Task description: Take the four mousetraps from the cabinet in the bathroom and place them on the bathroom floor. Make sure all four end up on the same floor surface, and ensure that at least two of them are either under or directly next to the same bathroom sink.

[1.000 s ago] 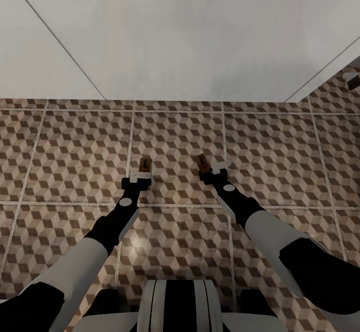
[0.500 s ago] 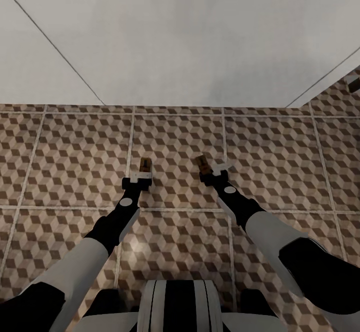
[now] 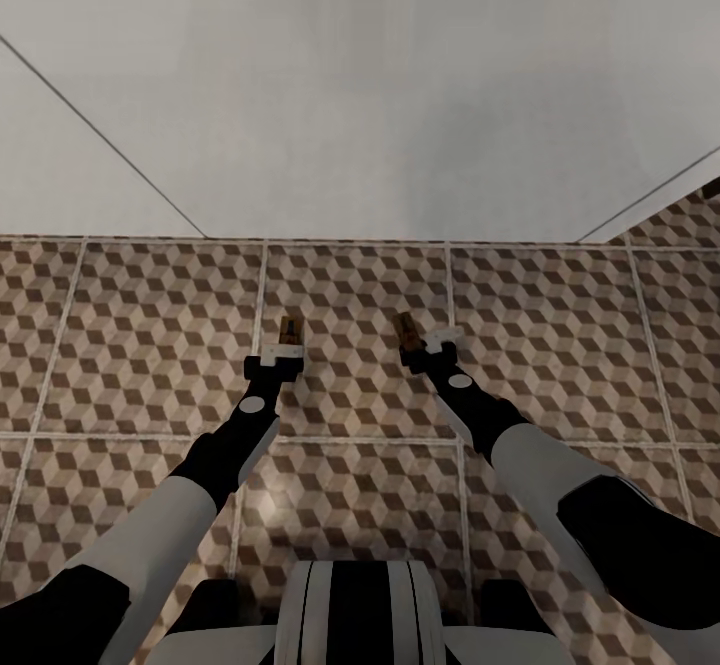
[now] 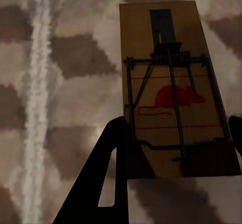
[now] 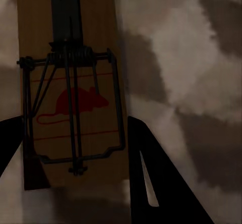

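Two mousetraps are held out over the cube-patterned bathroom floor [image 3: 150,345]. My left gripper [image 3: 281,351] is shut on one mousetrap [image 3: 290,327], a brown wooden board with a dark wire spring and a red mouse print [image 4: 171,93]. Black fingers [image 4: 108,178] clamp its near end. My right gripper [image 3: 424,345] is shut on the other mousetrap [image 3: 404,325], of the same look [image 5: 70,82], held between its fingers [image 5: 146,158]. Both boards lie flat, close above the tiles. The cabinet and the bathroom sink are out of view.
A broad white surface [image 3: 380,95] with thin dark seams rises from the floor just ahead of both grippers. Patterned tiles with pale grout lines spread to the left, the right and back toward my base [image 3: 350,615].
The whole head view has shifted: the white surface's lower edge now sits lower in the picture. Both arms and their mousetraps keep the same pose.
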Motion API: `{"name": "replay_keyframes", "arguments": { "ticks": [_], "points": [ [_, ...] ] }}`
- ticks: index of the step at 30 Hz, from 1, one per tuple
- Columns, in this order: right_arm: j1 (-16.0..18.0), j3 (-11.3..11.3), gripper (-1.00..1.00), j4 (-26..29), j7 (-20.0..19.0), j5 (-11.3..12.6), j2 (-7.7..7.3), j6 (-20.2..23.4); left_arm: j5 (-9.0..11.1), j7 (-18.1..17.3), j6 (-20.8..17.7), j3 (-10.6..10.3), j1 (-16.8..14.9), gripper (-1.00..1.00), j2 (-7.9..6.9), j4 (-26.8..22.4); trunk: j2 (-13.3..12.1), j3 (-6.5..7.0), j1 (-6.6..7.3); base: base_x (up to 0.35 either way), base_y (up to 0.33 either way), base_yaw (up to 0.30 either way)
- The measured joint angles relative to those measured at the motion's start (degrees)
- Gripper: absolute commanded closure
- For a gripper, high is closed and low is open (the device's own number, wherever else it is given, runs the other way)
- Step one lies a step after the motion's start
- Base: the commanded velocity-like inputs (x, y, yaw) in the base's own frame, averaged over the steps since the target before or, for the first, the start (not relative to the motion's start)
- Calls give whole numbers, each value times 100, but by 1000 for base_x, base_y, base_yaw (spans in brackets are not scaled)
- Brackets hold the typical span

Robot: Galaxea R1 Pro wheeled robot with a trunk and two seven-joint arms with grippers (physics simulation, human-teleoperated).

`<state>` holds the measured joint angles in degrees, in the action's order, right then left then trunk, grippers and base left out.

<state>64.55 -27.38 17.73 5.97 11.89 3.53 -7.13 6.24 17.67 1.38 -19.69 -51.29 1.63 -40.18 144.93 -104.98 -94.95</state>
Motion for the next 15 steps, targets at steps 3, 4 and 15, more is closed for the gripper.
{"name": "replay_keyframes", "arguments": {
  "ticks": [3, 4, 15],
  "points": [
    [0, 0, 100, -6, 0, -1, 0, 0, 0, 0, 0, 0, 0, 100, 0, 0, 0, 0, 0, 11, 2, 0],
    [0, 0, 100, -20, 0, 0, 0, -2, 0, 1, 0, 0, 0, 100, 0, 0, 0, 0, 0, 5, 34, 0],
    [0, 0, 100, -95, 1, -1, 0, -110, 0, 1, 0, 0, 0, 100, 0, 2, 0, 0, 0, 37, 65, 0]
  ]
}}
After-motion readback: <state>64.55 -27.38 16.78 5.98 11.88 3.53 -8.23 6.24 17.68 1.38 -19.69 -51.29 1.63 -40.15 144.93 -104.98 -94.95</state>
